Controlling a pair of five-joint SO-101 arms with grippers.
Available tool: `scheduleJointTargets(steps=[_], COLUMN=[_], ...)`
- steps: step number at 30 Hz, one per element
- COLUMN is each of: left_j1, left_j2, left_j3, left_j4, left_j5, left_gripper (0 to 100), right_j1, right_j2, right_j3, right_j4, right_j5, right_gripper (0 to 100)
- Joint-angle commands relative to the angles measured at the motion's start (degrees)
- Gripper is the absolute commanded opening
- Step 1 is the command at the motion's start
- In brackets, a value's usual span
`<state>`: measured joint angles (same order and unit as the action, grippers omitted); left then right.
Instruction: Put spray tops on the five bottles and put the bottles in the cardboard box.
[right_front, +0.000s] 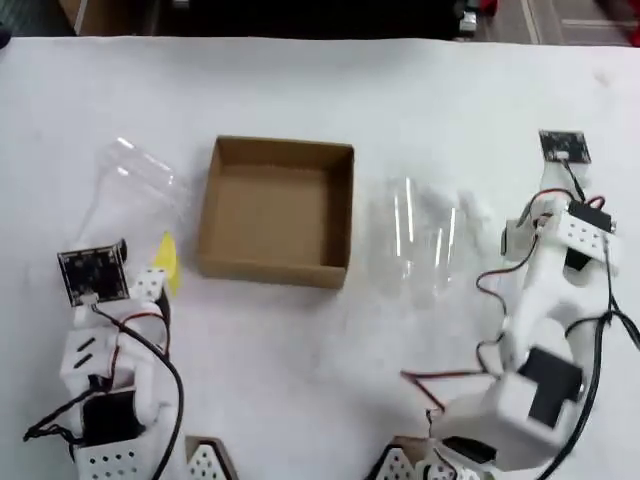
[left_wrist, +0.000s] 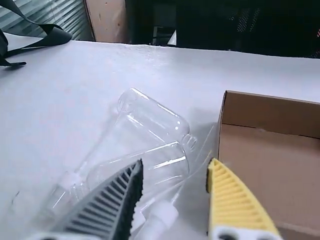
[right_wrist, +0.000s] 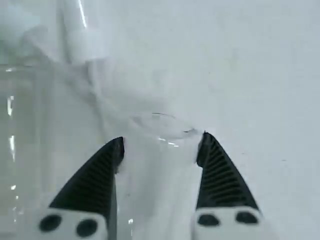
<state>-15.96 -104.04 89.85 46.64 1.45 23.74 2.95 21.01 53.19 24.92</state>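
Toward the left edge of the table (right_front: 320, 90), my left pincer (left_wrist: 176, 164) hung with its grey and yellow fingers apart and nothing between them, just short of the left bottles (left_wrist: 150, 130). These clear bottles lay on their sides in a loose heap beside the left wall of the cardboard box (right_front: 278, 210); I could not tell how many there were. A white piece (left_wrist: 159, 216) lay among them near my fingertips. I took it for a spray top, though I could not be sure.

At the table's middle the box stood open and held no bottle. Between the box and the table's right edge lay the right bottles (right_front: 425, 235), clear too, just beside the box's right wall. My right pincer (right_wrist: 161, 140) stood over them with its black fingers spread. One clear bottle seemed to lie in the gap, but I could not tell whether the fingers touched it.

I judged the job to be at its first step: no bottle was boxed and no top was plainly fitted. The next move, as I saw it, called for one pincer to close on a bottle's body and hold it steady with the neck free. The other would then fetch a top and set it square on that neck. Clear walls looked slick, so I reckoned a firm grip at mid-body would matter.
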Motion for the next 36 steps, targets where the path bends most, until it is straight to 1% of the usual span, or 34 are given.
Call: scheduleJointTargets(steps=[1, 3, 6, 7, 8, 12, 14, 15, 16, 18, 20, 22, 24, 27, 30, 32, 36], left_j1=[0.66, 0.57, 0.66, 0.66, 0.75, 0.75, 0.75, 0.75, 0.84, 1.80, 5.58, 9.01, 11.12, 12.44, 12.53, 12.44, 12.44], left_j2=[-0.40, -0.40, -0.40, -0.31, -0.31, -0.22, -0.22, -0.22, -0.22, -0.13, -0.13, -0.04, 0.31, 6.99, 22.02, 33.45, 54.02], left_j3=[-0.35, -0.35, -0.26, -0.26, -0.26, -0.26, -0.26, -0.26, -0.35, -1.14, -4.57, -10.46, -15.56, -21.36, -27.96, -34.64, -50.37], left_j4=[-2.02, -2.02, -2.02, -1.93, -1.85, -1.67, -1.58, -1.58, -1.58, -0.53, 3.96, 9.58, 12.66, 13.54, 11.69, 10.37, 10.37], left_j5=[-0.70, -0.79, -0.79, -0.97, -1.76, -3.16, -3.16, -3.16, -3.34, -6.59, -9.58, -9.67, -10.02, -10.99, -12.66, -11.52, -10.37], left_gripper=[22, 22, 22, 22, 22, 22, 22, 22, 22, 24, 24, 24, 24, 24, 24, 24, 24], right_j1=[0.75, 0.75, 0.31, 0.13, -0.31, -0.84, -1.01, -1.54, -2.24, -3.82, -6.46, -10.33, -14.55, -17.89, -17.80, -17.71, -17.98], right_j2=[4.53, 4.88, 4.79, 4.79, 4.79, 1.98, -2.07, -4.70, -7.52, -13.41, -18.68, -22.29, -23.96, -24.31, -24.66, -24.84, -24.84], right_j3=[-2.64, -2.55, -2.64, -2.64, -2.64, -3.78, -6.07, -7.47, -9.05, -11.25, -11.43, -8.09, -2.20, 6.95, 15.21, 19.43, 24.97], right_j4=[-4.70, -3.30, -1.19, -0.66, -0.31, 1.19, 5.93, 9.19, 12.26, 18.42, 22.81, 23.87, 21.41, 13.93, 5.32, 0.04, -6.64], right_j5=[0.53, 0.44, 0.18, 0.70, 1.23, 0.88, 0.70, -0.62, -3.16, -9.49, -16.44, -23.65, -29.10, -32.44, -34.37, -34.37, -33.93], right_gripper=[2.6, 10.7, 28.7, 33.2, 35.2, 31.7, 30.0, 29.4, 29.0, 29.1, 29.1, 29.1, 29.1, 29.1, 29.1, 29.1, 29.1])
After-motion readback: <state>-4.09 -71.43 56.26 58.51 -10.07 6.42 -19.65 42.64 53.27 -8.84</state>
